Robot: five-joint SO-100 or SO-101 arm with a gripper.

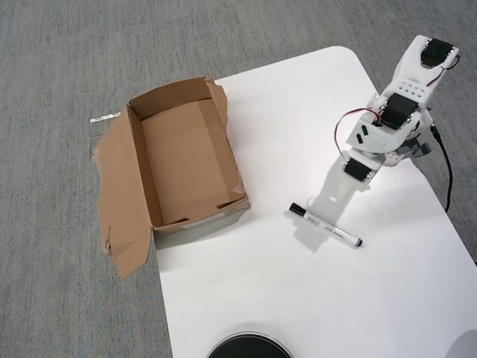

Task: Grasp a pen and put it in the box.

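A white marker pen (pixel 326 225) with a black cap lies on the white table (pixel 313 298), slanting from upper left to lower right. The open brown cardboard box (pixel 149 175) stands at the table's left edge, empty, with its flaps spread out. My white arm stands at the table's upper right. Its gripper (pixel 326 200) reaches down-left and hovers above the pen's middle. The white fingers blend into the white table, so I cannot tell how the jaws stand. Nothing shows between them.
A black round object (pixel 248 347) sits at the table's bottom edge. A black cable (pixel 446 168) runs along the right side by the arm's base. Grey carpet (pixel 59 74) surrounds the table.
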